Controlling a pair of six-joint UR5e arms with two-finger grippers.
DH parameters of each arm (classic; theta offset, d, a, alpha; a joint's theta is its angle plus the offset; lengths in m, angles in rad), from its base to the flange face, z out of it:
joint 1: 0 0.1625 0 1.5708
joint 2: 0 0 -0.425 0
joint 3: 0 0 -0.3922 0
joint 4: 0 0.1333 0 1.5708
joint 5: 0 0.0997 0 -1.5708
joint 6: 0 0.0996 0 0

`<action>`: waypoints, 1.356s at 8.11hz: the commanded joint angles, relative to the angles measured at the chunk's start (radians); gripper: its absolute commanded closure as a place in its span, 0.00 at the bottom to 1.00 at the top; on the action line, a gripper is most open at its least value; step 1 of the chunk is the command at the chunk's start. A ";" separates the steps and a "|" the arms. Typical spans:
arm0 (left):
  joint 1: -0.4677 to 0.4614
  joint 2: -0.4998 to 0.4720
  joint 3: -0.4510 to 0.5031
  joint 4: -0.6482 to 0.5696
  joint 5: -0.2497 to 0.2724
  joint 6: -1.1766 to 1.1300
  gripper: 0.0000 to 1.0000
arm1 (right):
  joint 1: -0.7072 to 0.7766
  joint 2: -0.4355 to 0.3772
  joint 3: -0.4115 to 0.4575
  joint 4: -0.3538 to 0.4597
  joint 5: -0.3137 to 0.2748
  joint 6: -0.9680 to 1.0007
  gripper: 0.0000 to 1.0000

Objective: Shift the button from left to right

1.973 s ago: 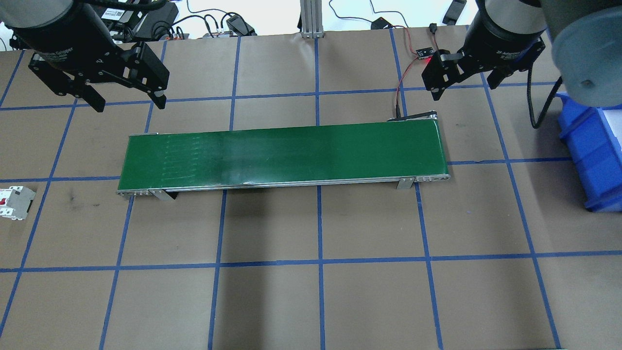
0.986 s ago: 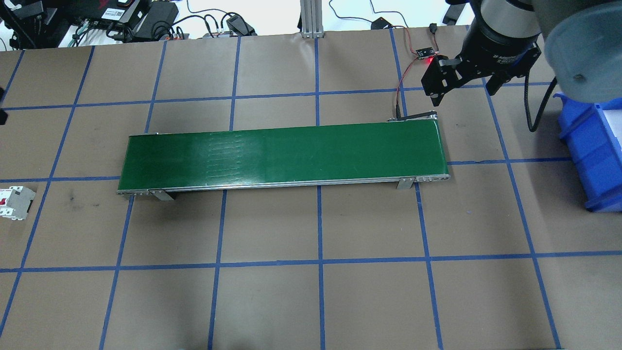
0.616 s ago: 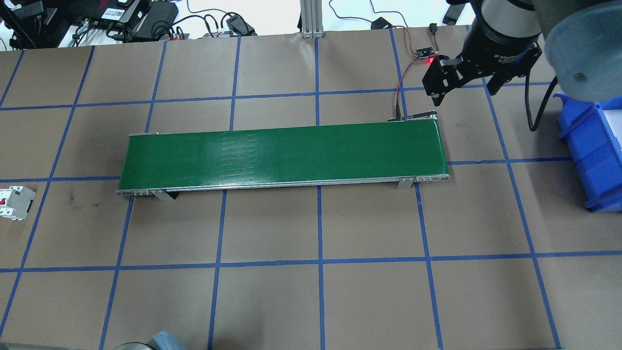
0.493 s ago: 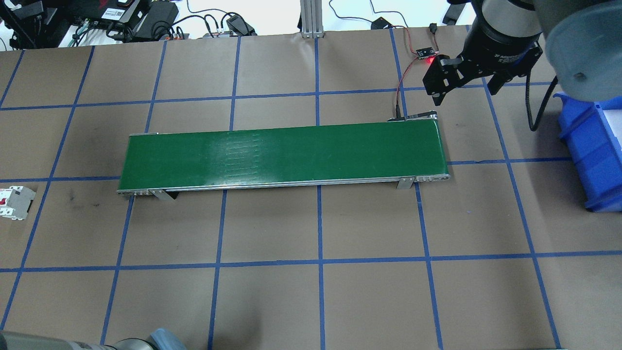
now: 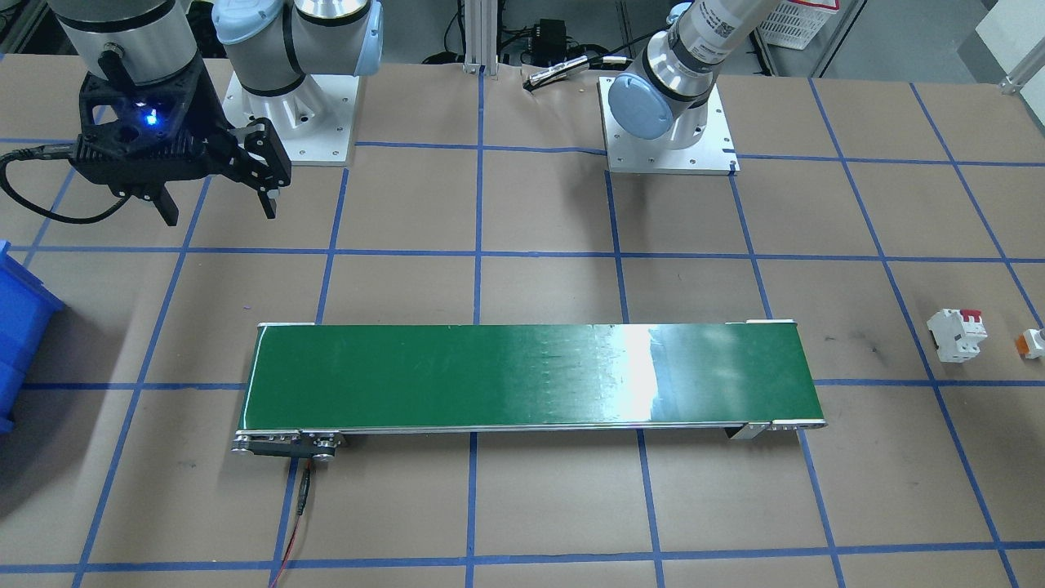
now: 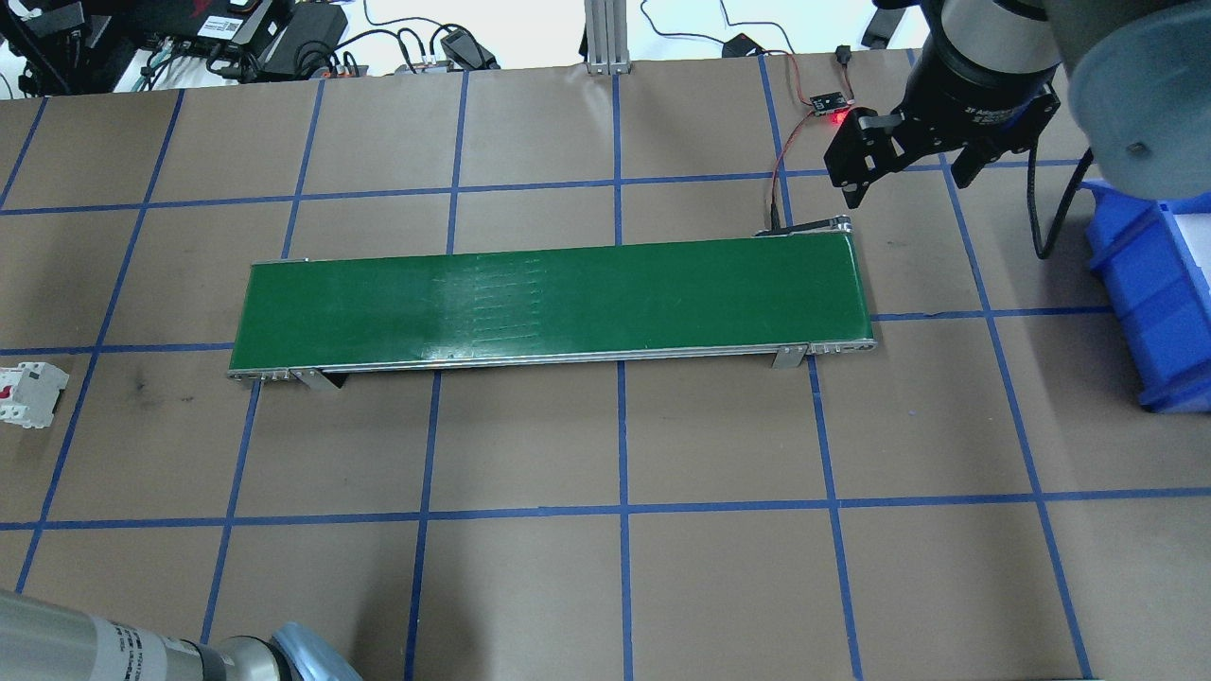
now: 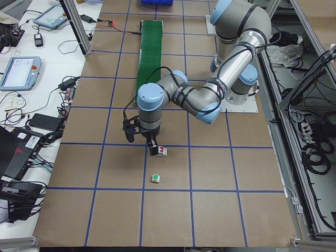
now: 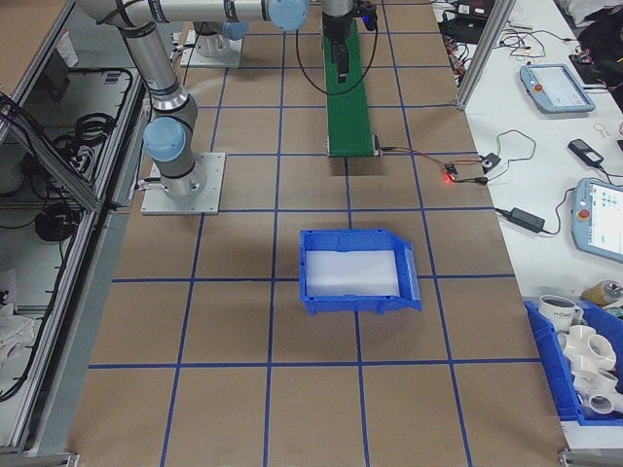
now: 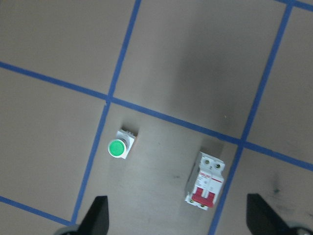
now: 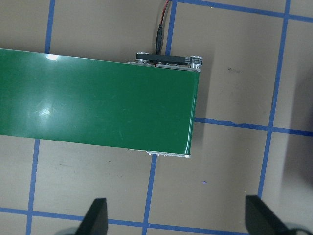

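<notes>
The button (image 9: pixel 118 147), white with a round green cap, lies on the brown table beside a blue tape line. It also shows as the button (image 7: pixel 156 178) and, at the view's right edge, the button (image 5: pixel 1033 343). My left gripper (image 9: pixel 178 219) hovers high above it, open and empty; the button sits nearer its left fingertip (image 9: pixel 97 218). The left gripper (image 7: pixel 142 139) hangs over the table's left end. My right gripper (image 6: pixel 908 184) is open and empty above the table, beyond the conveyor's right end, seen too as the right gripper (image 5: pixel 216 200).
A white circuit breaker (image 9: pixel 205 181) with a red lever lies close to the button, also the circuit breaker (image 5: pixel 957 334). A green conveyor belt (image 6: pixel 549 303) crosses the table's middle. A blue bin (image 6: pixel 1154 293) stands at the right. Cables and devices line the far edge.
My left gripper left the overhead view at the top left, and its arm now shows at the bottom left corner. Marks on the belt shifted right. The right gripper barely moved.
</notes>
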State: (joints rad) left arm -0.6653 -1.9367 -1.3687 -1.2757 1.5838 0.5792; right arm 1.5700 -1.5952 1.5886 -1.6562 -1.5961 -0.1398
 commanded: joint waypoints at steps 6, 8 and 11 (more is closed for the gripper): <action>0.046 -0.198 0.017 0.128 -0.059 0.161 0.00 | 0.001 0.009 0.005 -0.001 0.013 0.061 0.00; 0.072 -0.229 0.019 0.131 -0.019 0.270 0.00 | 0.001 0.012 0.008 -0.001 0.013 0.077 0.00; 0.078 -0.264 0.036 0.133 0.097 0.396 0.00 | 0.001 0.011 0.011 0.004 0.016 0.078 0.00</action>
State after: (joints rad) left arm -0.5913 -2.1804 -1.3428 -1.1438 1.5993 0.9044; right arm 1.5708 -1.5845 1.5989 -1.6511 -1.5819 -0.0627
